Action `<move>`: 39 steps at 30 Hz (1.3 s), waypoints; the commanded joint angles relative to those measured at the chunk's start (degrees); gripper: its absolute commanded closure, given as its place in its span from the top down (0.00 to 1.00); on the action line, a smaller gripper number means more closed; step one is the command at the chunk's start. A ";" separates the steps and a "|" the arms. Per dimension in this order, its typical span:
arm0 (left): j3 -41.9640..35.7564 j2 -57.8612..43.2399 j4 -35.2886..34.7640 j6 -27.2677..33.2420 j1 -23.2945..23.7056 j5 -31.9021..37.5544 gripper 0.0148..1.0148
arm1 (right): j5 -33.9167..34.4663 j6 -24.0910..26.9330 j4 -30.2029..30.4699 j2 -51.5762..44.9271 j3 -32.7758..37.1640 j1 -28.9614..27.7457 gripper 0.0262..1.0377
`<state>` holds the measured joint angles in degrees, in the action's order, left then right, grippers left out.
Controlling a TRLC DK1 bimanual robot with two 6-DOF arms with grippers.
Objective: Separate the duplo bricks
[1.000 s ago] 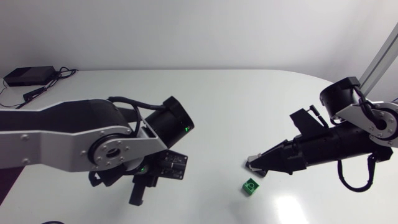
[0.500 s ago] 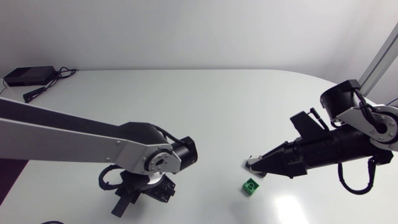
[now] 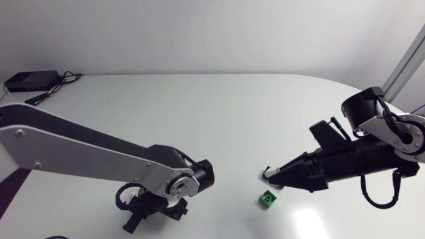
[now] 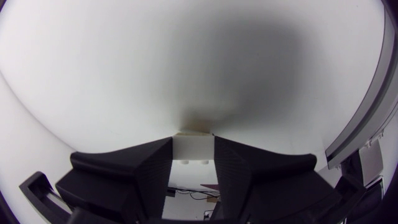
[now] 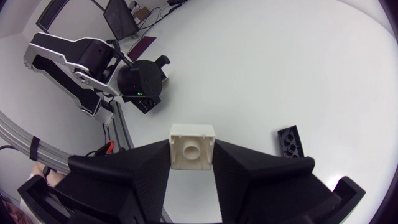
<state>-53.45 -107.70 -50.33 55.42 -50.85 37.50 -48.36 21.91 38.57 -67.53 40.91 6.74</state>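
We are holding one brick in each arm, so the two white pieces are already well apart. Our left fingers (image 4: pixel 143 169) are pressing narrowly on a white duplo brick (image 4: pixel 193 148) from both sides. It is sitting right at their tips, and the pale bench (image 3: pixel 219 113) with a shadow on it is lying straight ahead, seemingly close, though we cannot tell whether the brick is touching it. In the head view this arm is hanging low over the near edge of the bench, on our left side. Our right fingers (image 5: pixel 144 169) are gripping a second white duplo brick (image 5: pixel 192 148) in the same way, with its hollow underside facing the wrist camera, so its studs are pointing away, ahead of the tips. Both bricks are looking about square, so we are not finding a clear long axis. A green duplo brick (image 3: pixel 267 199) is lying loose on the bench, just beside the right tips and toward the near edge from them; the right arm is much nearer to it than the left one. We are judging that the pulling-apart is done and that setting down is coming next. The right brick should be going down on free bench away from the green one, otherwise the studs could be joining again
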 commanded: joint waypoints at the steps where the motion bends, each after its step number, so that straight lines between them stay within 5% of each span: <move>1: 0.37 -2.43 2.34 -1.54 -0.83 -2.16 0.53 | 0.11 0.76 -0.16 0.29 -0.83 -0.15 0.30; 5: -0.60 -2.69 2.43 -2.24 -1.53 -3.13 0.83 | 0.19 0.76 -0.16 0.11 -0.74 -0.06 0.30; 9: -2.45 -2.69 2.34 -3.21 -1.88 -4.54 0.95 | 0.19 0.68 -0.16 -0.06 -0.65 0.02 0.30; 19: -14.40 7.07 7.70 -8.40 3.04 -18.42 0.96 | -2.97 -0.55 -0.33 -4.63 2.42 -0.77 0.30; 28: -5.17 21.83 29.06 -18.06 2.77 -37.14 0.96 | -15.71 -2.14 5.82 -13.24 10.69 -6.30 0.30; 39: -1.13 20.69 40.39 -24.30 -3.29 -40.57 0.96 | -20.11 -2.05 9.60 -15.53 12.36 -5.60 0.30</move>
<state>-55.48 -85.71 -11.00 33.08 -53.34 -2.70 -67.75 20.38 47.44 -82.04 53.06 0.67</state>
